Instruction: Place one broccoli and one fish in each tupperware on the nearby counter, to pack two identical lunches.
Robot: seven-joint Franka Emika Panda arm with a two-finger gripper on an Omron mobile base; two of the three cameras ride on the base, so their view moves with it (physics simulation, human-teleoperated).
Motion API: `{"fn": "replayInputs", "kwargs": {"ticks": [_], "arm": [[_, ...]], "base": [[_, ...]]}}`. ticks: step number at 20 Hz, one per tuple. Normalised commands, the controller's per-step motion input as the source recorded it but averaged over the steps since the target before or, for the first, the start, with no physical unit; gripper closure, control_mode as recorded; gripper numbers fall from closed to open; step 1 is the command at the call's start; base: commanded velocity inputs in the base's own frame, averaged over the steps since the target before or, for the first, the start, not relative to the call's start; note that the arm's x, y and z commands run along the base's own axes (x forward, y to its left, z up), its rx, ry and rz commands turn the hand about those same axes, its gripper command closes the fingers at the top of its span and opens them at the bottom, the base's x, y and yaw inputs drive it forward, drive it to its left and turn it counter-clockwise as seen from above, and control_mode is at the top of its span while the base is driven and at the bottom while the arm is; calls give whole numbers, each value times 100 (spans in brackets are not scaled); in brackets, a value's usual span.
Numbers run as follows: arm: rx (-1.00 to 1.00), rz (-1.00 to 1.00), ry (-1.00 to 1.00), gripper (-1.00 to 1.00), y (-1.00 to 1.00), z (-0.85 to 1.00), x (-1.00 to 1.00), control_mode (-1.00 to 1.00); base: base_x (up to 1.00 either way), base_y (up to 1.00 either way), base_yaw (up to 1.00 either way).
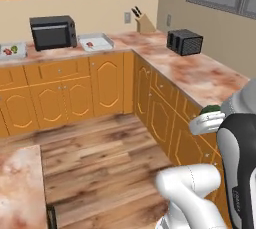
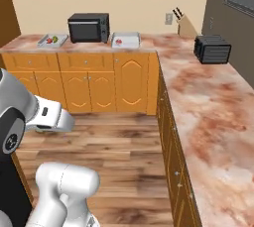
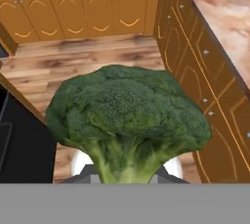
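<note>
A big green broccoli (image 3: 128,115) stands in the middle of the hand view, and my gripper (image 3: 126,176) is shut on its stalk. From the left base view the broccoli (image 1: 211,108) peeks over the white hand beside the counter (image 1: 200,73) edge. Two white tupperware trays sit on the far back stretch of counter: one (image 1: 96,41) holds a small red piece, the other (image 1: 12,50) holds red and green pieces. The same trays (image 2: 125,39) (image 2: 52,40) show in the right base view. Whether the red pieces are fish is too small to tell.
A black oven (image 1: 52,32) stands between the trays. A black toaster (image 1: 184,42) and a knife block (image 1: 144,22) sit near the counter's corner. Another stone top (image 1: 17,188) juts in at the lower left. Wooden floor (image 1: 100,158) lies between the cabinets.
</note>
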Motion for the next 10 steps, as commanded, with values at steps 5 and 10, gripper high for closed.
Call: {"fn": "replayInputs", "kwargs": {"ticks": [5,10], "arm": [[0,0,0,100,0,0,0,100],[0,0,0,100,0,0,0,100]], "base": [[100,0,9],[100,-6,8]]}}
